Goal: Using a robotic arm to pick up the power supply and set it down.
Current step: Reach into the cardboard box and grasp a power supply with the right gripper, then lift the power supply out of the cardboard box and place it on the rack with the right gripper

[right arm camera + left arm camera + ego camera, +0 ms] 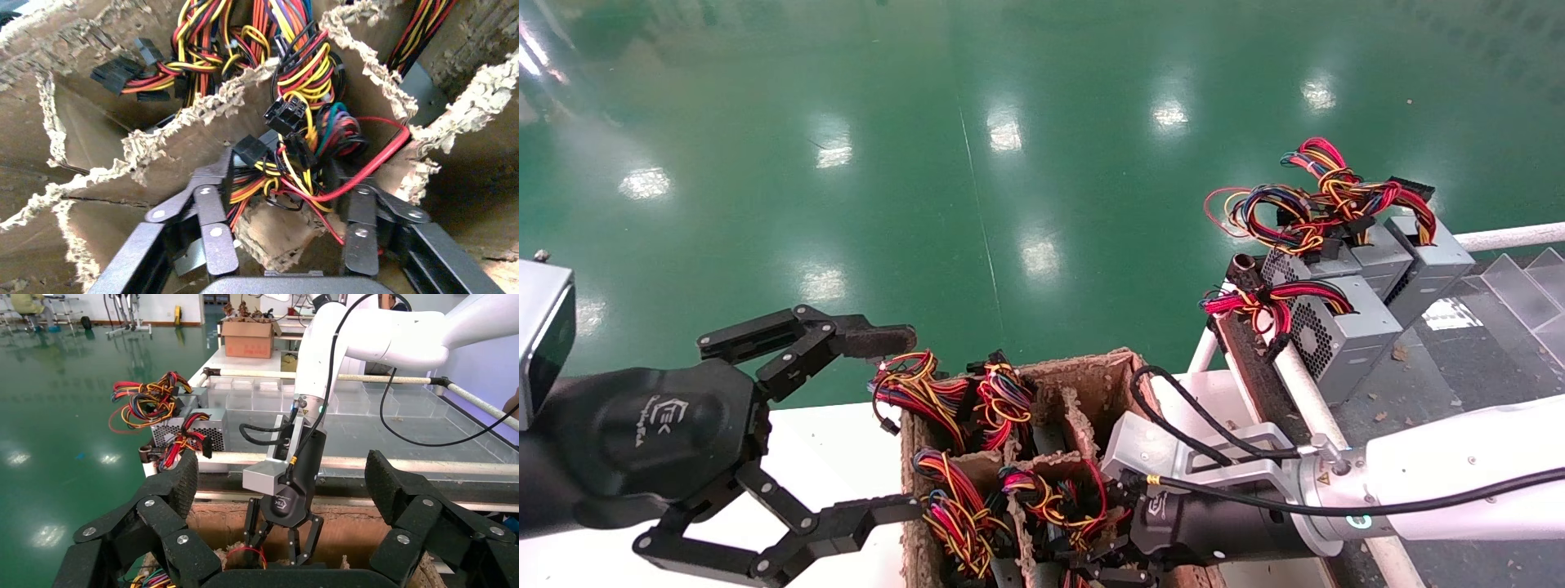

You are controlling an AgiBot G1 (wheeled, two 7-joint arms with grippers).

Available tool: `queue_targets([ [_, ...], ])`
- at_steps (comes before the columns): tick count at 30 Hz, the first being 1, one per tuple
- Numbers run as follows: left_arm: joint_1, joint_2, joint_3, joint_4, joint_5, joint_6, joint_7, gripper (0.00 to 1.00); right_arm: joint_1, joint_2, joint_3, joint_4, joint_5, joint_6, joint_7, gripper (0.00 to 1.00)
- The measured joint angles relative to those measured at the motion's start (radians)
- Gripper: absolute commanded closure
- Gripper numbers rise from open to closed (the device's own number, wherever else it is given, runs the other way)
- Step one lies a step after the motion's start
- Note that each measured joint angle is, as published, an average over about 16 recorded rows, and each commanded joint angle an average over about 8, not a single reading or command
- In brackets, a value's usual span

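Note:
The power supply sits low in a compartment of the cardboard carton [1101, 377]. Its loose wire bundle [301, 142] with black plugs, a yellow loop and a thin red loop shows; its grey body is almost entirely hidden. My right gripper [284, 177] reaches down into that compartment, open, its fingers [211, 208] on either side of the wires and a torn divider flap. From the left wrist it shows as the right gripper [278, 554] dipping into the carton, in front of its far wall. My left gripper [903, 425] hangs open beside the carton's left side, holding nothing.
Other compartments hold more wire bundles [928, 392]. Ragged dividers [202, 116] stand close around the fingers. Finished grey units [1340, 339] lie on the belt at right, behind a white rail [1512, 237]. The carton rests on a white table [829, 445] by the green floor.

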Motion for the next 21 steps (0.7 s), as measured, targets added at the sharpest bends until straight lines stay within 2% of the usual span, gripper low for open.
queue_targets([
  [21,0.000,0.000,0.000,0.000,0.000,0.000,0.000,0.00,-0.019,0.023,0.017,0.003,0.036,0.001,-0.013,1.00],
])
